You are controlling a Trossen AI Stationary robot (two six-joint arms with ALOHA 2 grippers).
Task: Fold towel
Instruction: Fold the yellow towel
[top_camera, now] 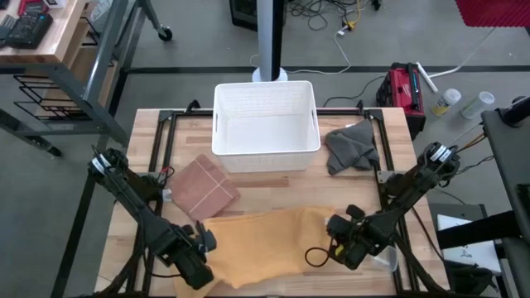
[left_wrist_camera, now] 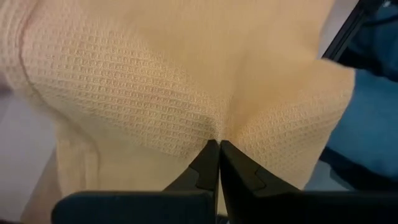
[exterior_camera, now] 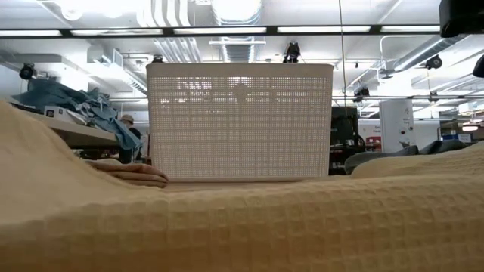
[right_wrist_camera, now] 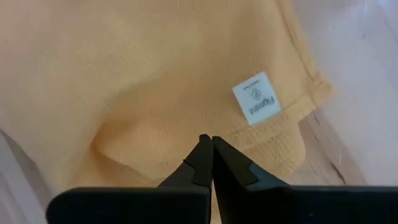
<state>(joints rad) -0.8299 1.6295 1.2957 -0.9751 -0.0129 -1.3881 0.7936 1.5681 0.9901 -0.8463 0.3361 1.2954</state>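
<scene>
Yellow towel being gripped at both near corners, fold not yet made.

The towel (top_camera: 265, 240) is lying spread on the bench's (top_camera: 273, 184) front, being pinched by the left claw (left_wrist_camera: 219, 144) and right claw (right_wrist_camera: 207, 139), both clamped on cloth; folding is judged barely begun.

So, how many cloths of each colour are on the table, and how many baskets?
Yellow towel: 1
Brown-red folded cloth: 1
Grey cloth: 1
White basket: 1
Total: 4

overhead, table-level and two close wrist views, all sharing yellow towel (top_camera: 257, 240)
</scene>
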